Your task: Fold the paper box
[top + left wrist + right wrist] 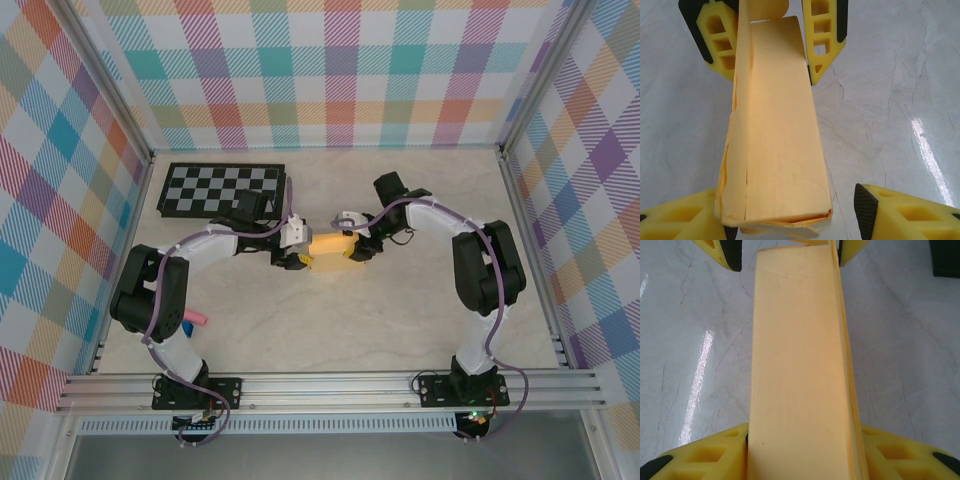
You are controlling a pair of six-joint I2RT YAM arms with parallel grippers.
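Box: the paper box (333, 250) lies at the middle of the counter (400, 330), between the two arms, already a long flat-sided shape.
Right fingers: the right fingers (710, 457) press both sides of one end and hold it.
Left fingers: the left fingers (900, 215) bracket the other end, partly open. One touches the card; the other stands apart.
Risk: we judge the thin wall may buckle, or the layered edge may spring open.
Cause: a one-sided push against the held end.

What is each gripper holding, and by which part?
The right gripper clamps the paper box by one end. The left gripper straddles the opposite end with a gap beside one finger: no hold there.
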